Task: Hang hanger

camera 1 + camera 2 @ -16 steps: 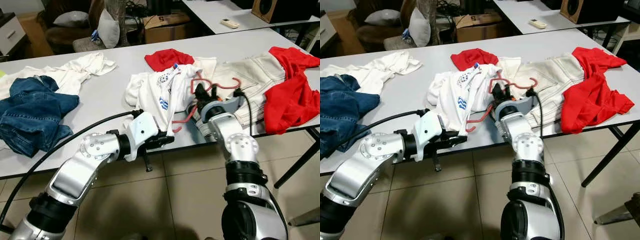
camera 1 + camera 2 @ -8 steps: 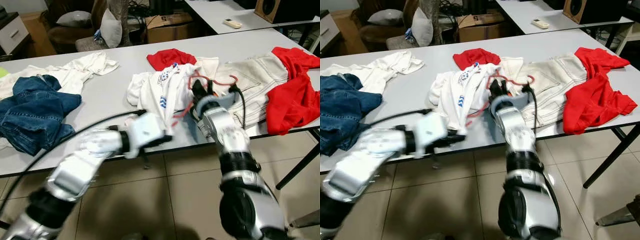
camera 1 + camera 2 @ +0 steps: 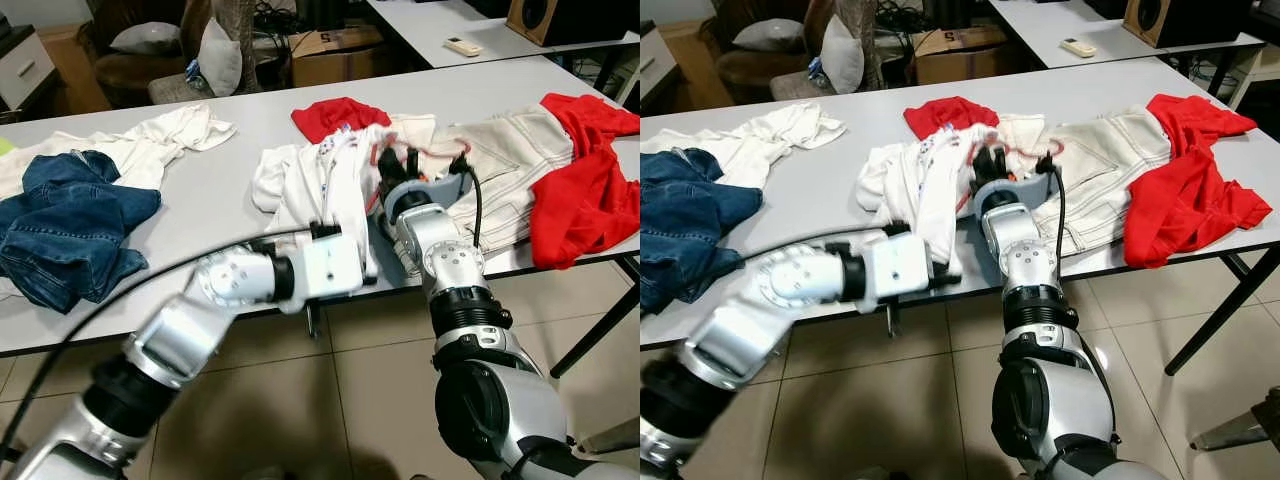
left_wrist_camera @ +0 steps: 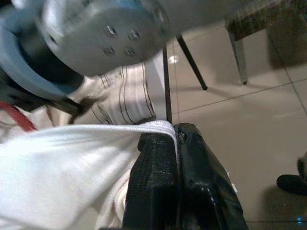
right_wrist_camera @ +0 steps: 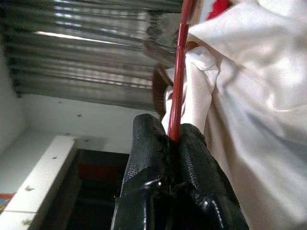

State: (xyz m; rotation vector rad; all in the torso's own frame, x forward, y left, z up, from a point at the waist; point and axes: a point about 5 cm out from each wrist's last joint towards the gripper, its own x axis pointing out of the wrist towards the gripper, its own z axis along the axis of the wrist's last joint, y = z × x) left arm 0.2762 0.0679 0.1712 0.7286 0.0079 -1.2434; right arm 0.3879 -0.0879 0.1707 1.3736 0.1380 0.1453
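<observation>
Red hanger [image 5: 180, 72]: thin red rod, pinched between the two black fingers of the right gripper [image 5: 171, 139], which are pressed tight together on it. In the head views the hanger's red loops [image 3: 385, 152] show above the grey table [image 3: 200, 190], mid-table, tangled with the white T-shirt [image 3: 335, 185]. Right gripper [image 3: 408, 165] sits among those loops, wrist turned up, silver forearm rising from the near table edge.

White T-shirt: blue print on it, bunched in a ridge, draped over the hanger and running toward the near table edge. Left gripper [image 4: 175, 136] has its fingers clamped together on a fold of this white cloth; no gap visible between the pads. In the head views the left gripper [image 3: 352, 272] is at the near edge of the table, just beside the right forearm, holding the shirt's lower hem.

Around them, on the table: a red garment [image 3: 335, 115] just behind the shirt; cream trousers [image 3: 500, 160] to the right, touching the hanger area; a larger red garment [image 3: 585, 180] at the right end, partly over the trousers. Well apart to the left, a pile of blue jeans [image 3: 70, 225] and another white garment [image 3: 165, 135].

Beyond: second table with a remote control [image 3: 461, 45], cardboard box [image 3: 335, 55], pillows [image 3: 220, 55]. Tiled floor [image 3: 350, 400] below.
</observation>
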